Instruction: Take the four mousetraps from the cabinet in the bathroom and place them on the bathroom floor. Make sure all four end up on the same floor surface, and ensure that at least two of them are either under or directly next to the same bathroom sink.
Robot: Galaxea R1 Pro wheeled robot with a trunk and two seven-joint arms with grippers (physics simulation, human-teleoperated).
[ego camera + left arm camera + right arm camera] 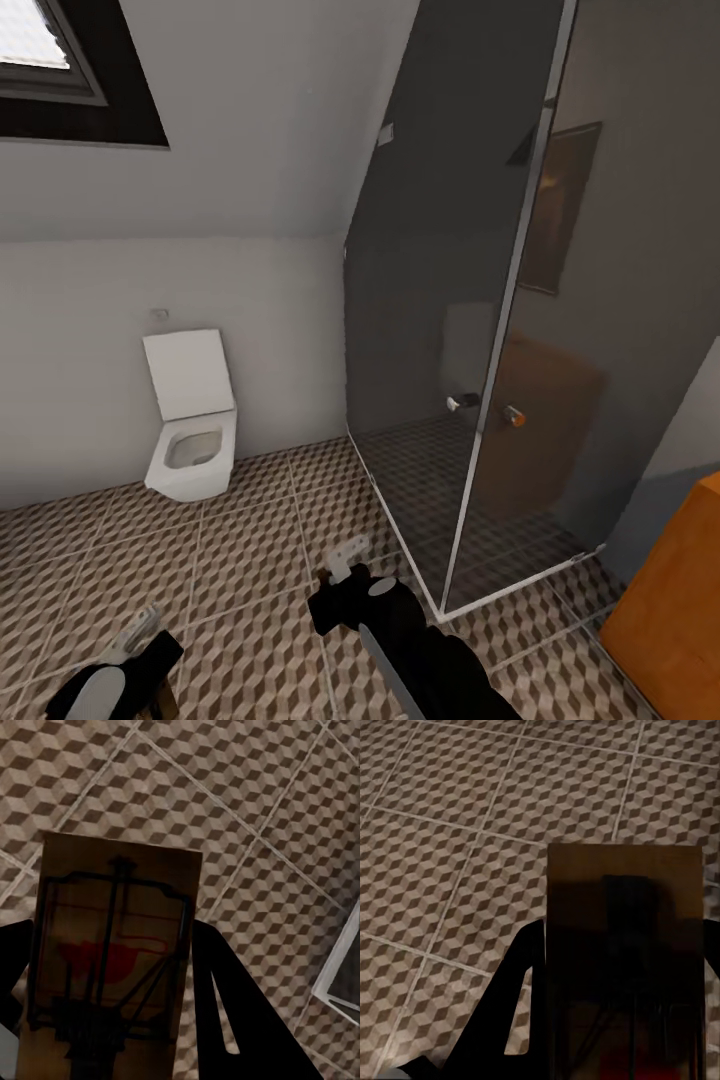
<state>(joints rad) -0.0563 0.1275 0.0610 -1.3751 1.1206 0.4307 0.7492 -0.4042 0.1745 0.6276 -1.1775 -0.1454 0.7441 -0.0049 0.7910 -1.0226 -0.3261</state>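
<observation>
Wrist views: each gripper (112, 1020) clamps a flat tan wooden mousetrap (112, 945) above cube-patterned floor tiles (247, 802); light, stiff, edge-held.

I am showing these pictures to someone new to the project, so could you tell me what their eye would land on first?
Probably the tall glass shower enclosure at the right of the head view, with the white toilet against the far wall on the cube-patterned bathroom floor. In the wrist views, each gripper holds a mousetrap: the left gripper one mousetrap, the right gripper another mousetrap.
</observation>
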